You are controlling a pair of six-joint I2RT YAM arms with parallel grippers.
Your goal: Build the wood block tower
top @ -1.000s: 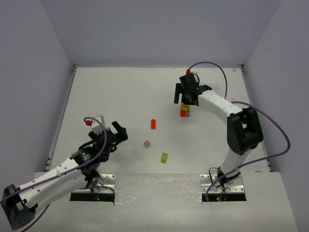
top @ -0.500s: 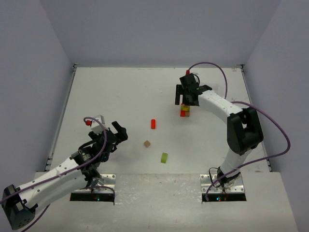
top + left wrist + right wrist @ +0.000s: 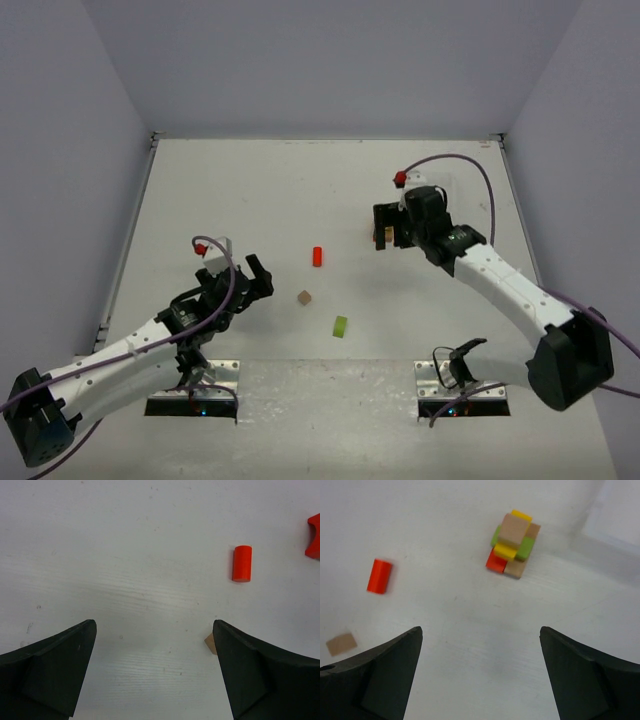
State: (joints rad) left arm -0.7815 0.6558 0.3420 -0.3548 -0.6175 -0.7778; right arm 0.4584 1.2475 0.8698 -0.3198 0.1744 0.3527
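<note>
The tower (image 3: 512, 545) is a small stack of red, yellow, green and plain brown wood blocks; in the top view only a tan sliver (image 3: 387, 236) shows behind my right gripper (image 3: 383, 228). That gripper (image 3: 480, 630) hangs open and empty above bare table, short of the stack. A red cylinder (image 3: 317, 256) lies loose mid-table, with a brown cube (image 3: 304, 298) and a lime green block (image 3: 341, 326) nearer the bases. My left gripper (image 3: 262, 282) is open and empty just left of the brown cube (image 3: 210, 643), which peeks out beside its right finger.
The white table (image 3: 250, 190) is walled on three sides. In the left wrist view the red cylinder (image 3: 242, 563) lies ahead on the right, and a red piece (image 3: 314, 536) is cut off by the frame's edge. A paler rectangular patch (image 3: 615, 510) lies beyond the stack.
My right arm has swung back and risen, its gripper now between the camera and the stack. My left gripper has crept right, closer to the brown cube.
</note>
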